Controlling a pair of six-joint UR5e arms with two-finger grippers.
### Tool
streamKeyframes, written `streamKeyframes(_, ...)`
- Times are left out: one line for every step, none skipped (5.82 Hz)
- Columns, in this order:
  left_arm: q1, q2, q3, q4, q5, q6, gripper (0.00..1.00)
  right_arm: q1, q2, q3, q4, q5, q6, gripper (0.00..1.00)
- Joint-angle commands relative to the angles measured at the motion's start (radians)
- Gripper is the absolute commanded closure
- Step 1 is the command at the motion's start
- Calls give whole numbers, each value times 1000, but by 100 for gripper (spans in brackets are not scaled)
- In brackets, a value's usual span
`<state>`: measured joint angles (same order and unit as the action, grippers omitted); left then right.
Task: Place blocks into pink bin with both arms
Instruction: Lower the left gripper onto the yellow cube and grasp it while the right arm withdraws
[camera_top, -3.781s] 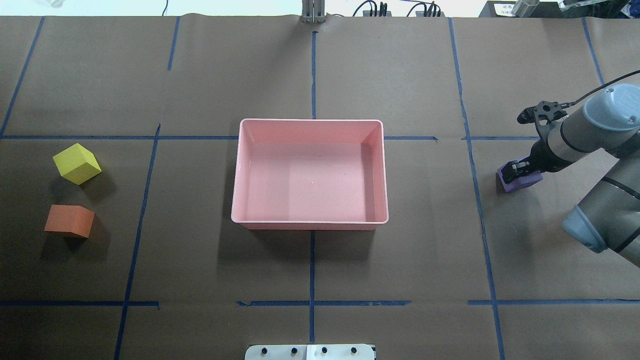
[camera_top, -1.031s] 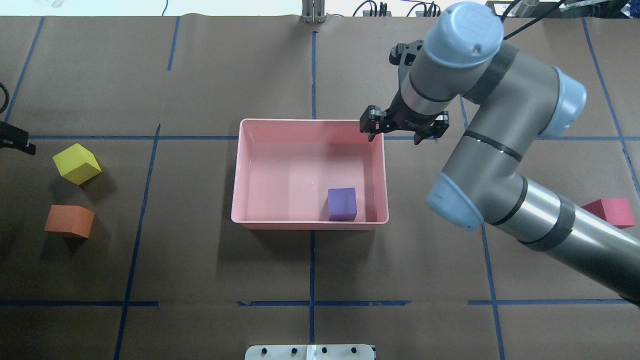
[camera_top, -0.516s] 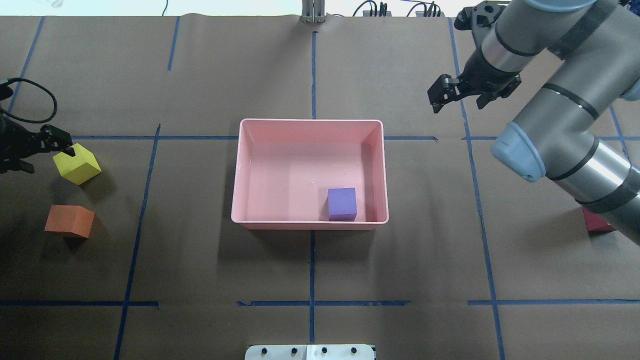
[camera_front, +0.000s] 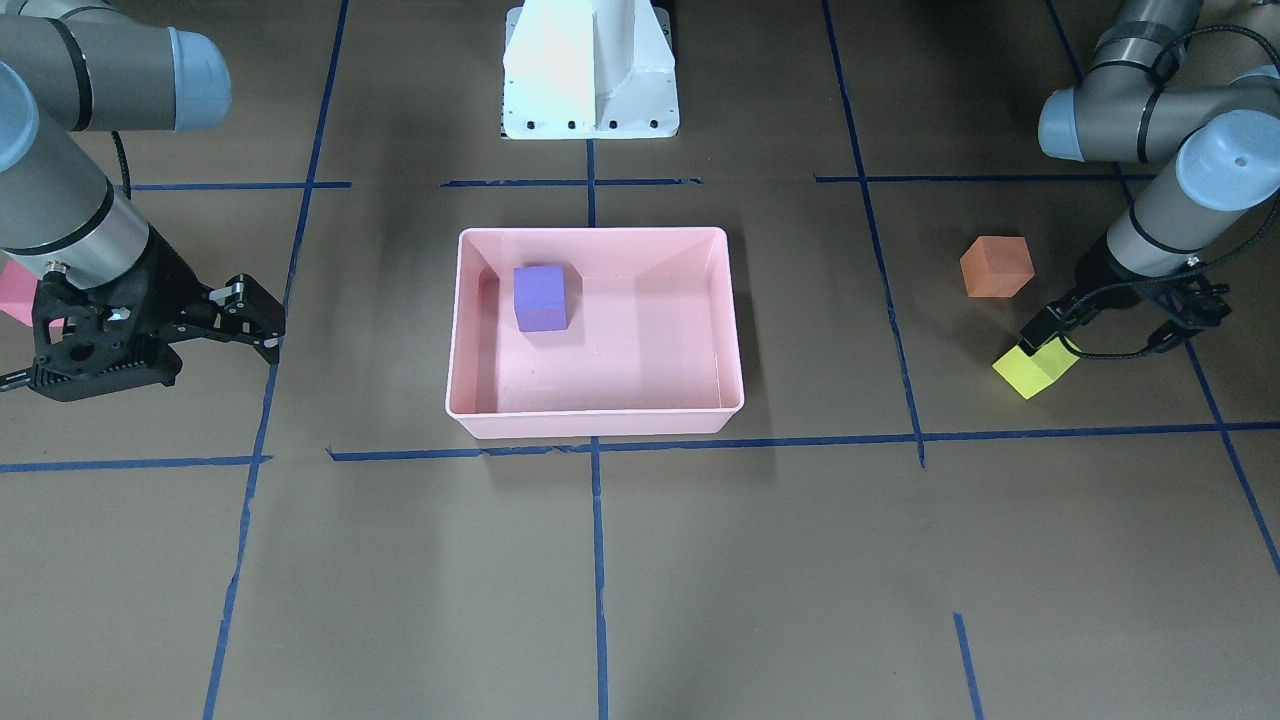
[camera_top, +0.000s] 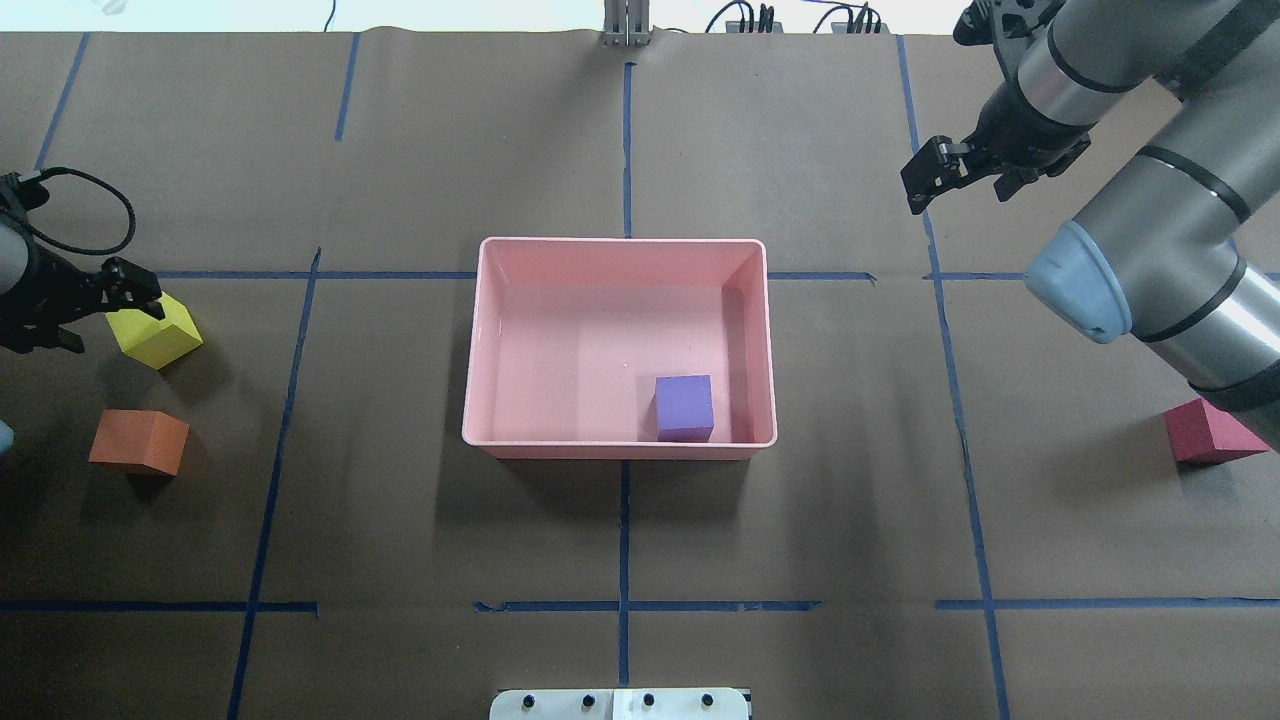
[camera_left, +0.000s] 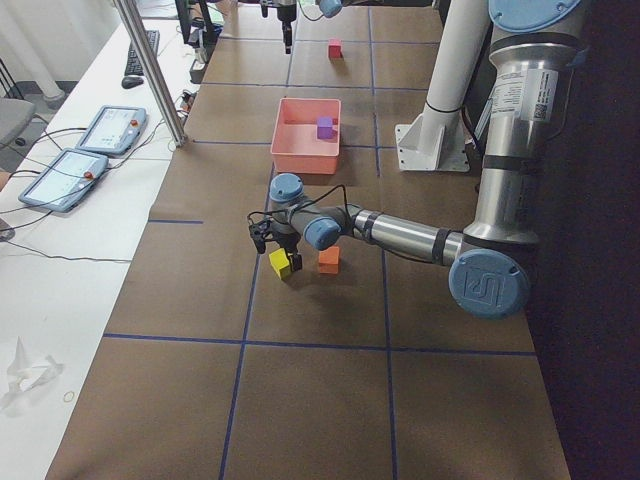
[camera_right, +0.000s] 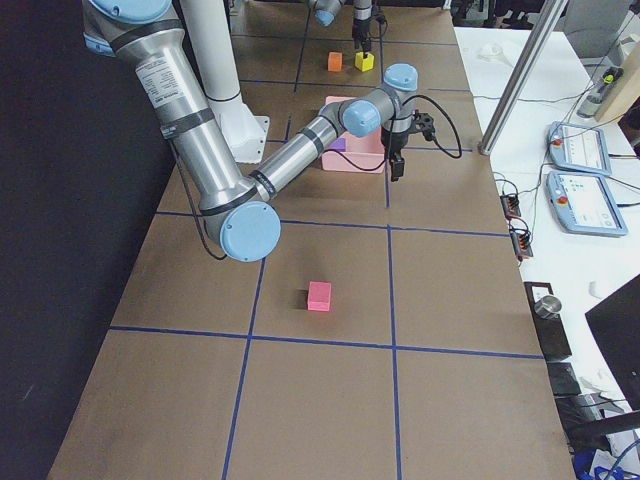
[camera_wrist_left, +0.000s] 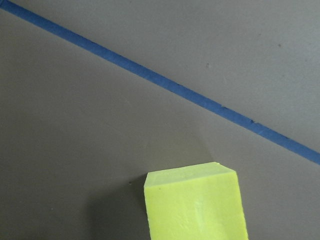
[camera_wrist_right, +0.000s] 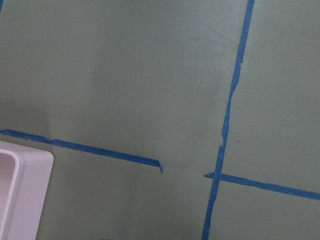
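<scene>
Surface (camera_top: 620, 150) check: we have purple block (camera_top: 684, 407) in pink bin (camera_top: 620, 243); yellow block (camera_top: 160, 335), orange block (camera_top: 138, 441), red-pink block (camera_top: 1205, 433) outside; left hand (camera_front: 1105, 332) wide at yellow, right hand (camera_top: 960, 192) wide, empty.

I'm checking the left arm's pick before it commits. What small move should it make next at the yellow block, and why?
Probably lower the left gripper nearly straight down over the yellow block. Its fingers are open, one on either side of the yellow block, but still above it, so closing now would likely miss.
</scene>
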<state>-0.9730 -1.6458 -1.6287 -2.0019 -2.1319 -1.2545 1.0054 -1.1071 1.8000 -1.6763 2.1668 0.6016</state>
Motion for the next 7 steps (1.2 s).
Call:
streamKeyframes(4,-32,45,-1,0,3,0,1,-2,2,1,-1,-2,0)
streamKeyframes(4,-32,46,-1,0,3,0,1,-2,2,1,-7,-2,0)
streamKeyframes(2,-34,44,-1,0,3,0,1,-4,2,1,-10,0,0)
streamKeyframes(4,-35,53,-1,0,6,0,1,-4,2,3,-12,0,0)
streamKeyframes(7,-37,67,-1,1,10,0,1,-5,2,3,-15,1,0)
streamKeyframes(26,-35,114,-76,1,10,0,1,-13,4,4,-15,1,0)
streamKeyframes(31,-38,151,-136,1,7,3,1,-13,4,3,-16,1,0)
